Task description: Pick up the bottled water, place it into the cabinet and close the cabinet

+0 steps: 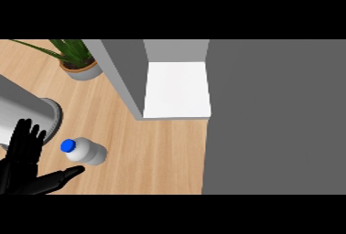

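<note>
Black left hand open beside bottled water, wooden floor, cabinet open

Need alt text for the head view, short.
A left hand, fingers straight and open, sits just left of a blue-capped water bottle on a wooden floor. Behind, a cabinet stands open with a white shelf; a potted plant and metal canister are at left.

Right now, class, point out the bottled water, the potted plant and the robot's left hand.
bottled water [86, 152], head view, on its white body.
potted plant [82, 71], head view, on its grey pot.
left hand [21, 160], head view, on the palm.
</note>
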